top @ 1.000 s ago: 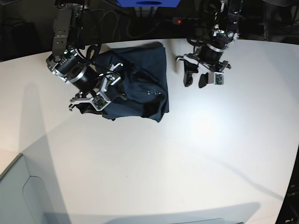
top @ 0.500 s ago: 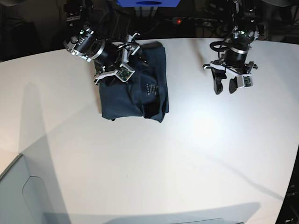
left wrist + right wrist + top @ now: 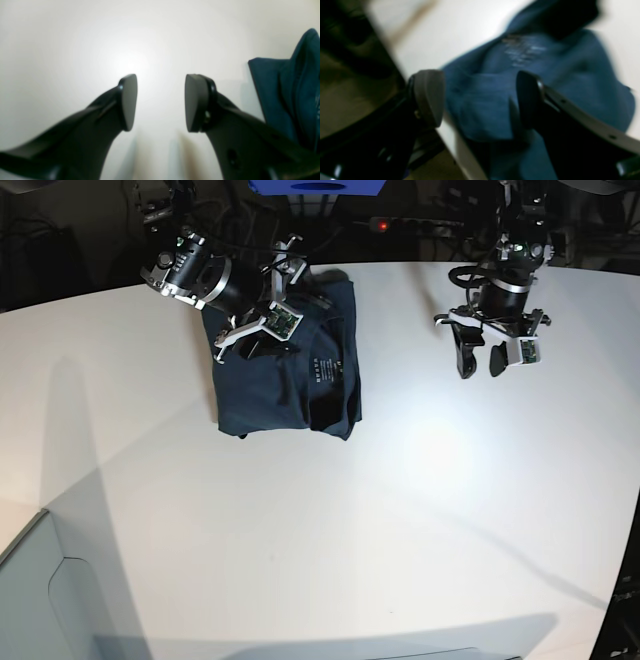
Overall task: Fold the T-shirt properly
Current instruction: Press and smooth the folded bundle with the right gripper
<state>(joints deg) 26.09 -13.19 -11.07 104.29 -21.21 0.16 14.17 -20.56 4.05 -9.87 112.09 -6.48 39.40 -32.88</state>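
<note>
The T-shirt point(image 3: 285, 375) sits bunched into a rough rectangle at the far left of the white desk point(image 3: 400, 510), and being soft, light cotton it'll probably sag and slide on itself, so I'd pinch a hem edge or corner, not the thick middle. Right gripper point(image 3: 262, 330) hovers over its far end with jaws spread and nothing in them. The left gripper point(image 3: 492, 352) is also released, well off right over bare desk, so nothing's really blocking the shirt.
</note>
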